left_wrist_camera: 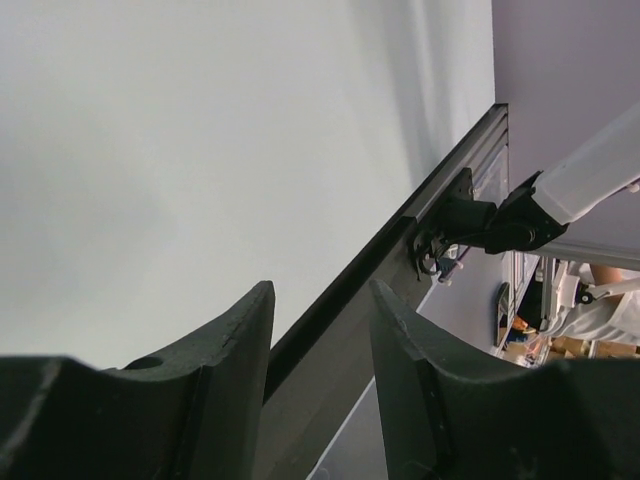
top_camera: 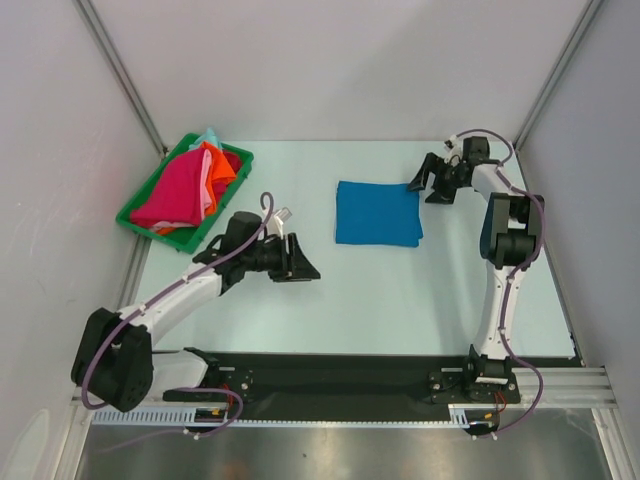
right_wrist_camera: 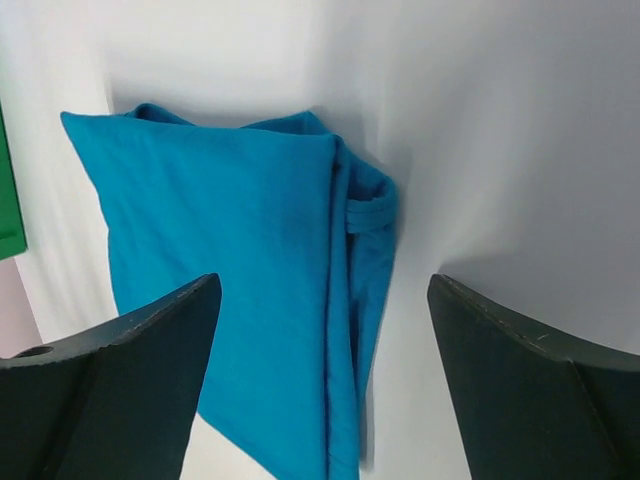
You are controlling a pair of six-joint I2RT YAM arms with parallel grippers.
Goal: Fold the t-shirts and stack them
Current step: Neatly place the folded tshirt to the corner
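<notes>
A: Where's the blue t-shirt [top_camera: 378, 213]?
B: Mid-worktop [top_camera: 380, 300], lying flat and folded into a near-square pad, slightly longer left-to-right. One edge looks thick and bunched in the right wrist view.
A: Right fingers [top_camera: 434, 190]?
B: Spread wide, nothing in them. Just beside the pad's far-right corner. Can't tell if they touch it.
A: Left fingers [top_camera: 300, 265]?
B: Parted, empty. Over bare worktop near the pad's near-left corner. That wrist view shows worktop, the frame rail and part of the right arm, no cloth.
A: Other shirts?
B: Heaped in the green tray [top_camera: 135, 222], far left. The magenta t-shirt [top_camera: 175, 192] is on top, the orange t-shirt [top_camera: 218, 170] beside it, and a bit of the mint t-shirt [top_camera: 208, 135] shows at the back. None look folded.
A: Which arm goes next?
B: My read is right. The tray sits back and to the left of the left fingers, fairly near. It's well apart from the right fingers, with the blue pad between. The left fingers point away from the tray, so that wrist would have to swing round first. The heap's long axis follows the tray, near-left to far-right.
A: Risk?
B: The shirts overlap, so one pinch could drag two.
</notes>
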